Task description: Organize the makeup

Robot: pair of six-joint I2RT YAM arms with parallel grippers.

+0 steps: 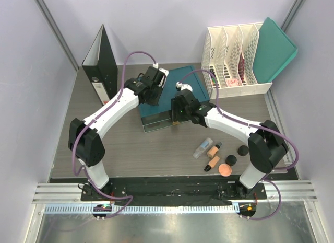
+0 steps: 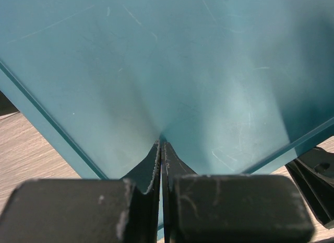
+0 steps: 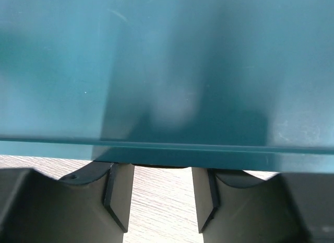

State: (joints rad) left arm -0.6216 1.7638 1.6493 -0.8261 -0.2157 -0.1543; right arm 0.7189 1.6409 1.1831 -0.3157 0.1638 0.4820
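Grey table with teal box; left gripper tight together, seemingly empty, right gripper apart

The teal drawer box is partly hidden beneath both arms; wrist views crop it.

A black binder stands left, teal drawer box centre, white file rack right.

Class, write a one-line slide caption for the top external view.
Left arm and right arm meet at the teal drawer box; the makeup lies loose near the right arm's base.
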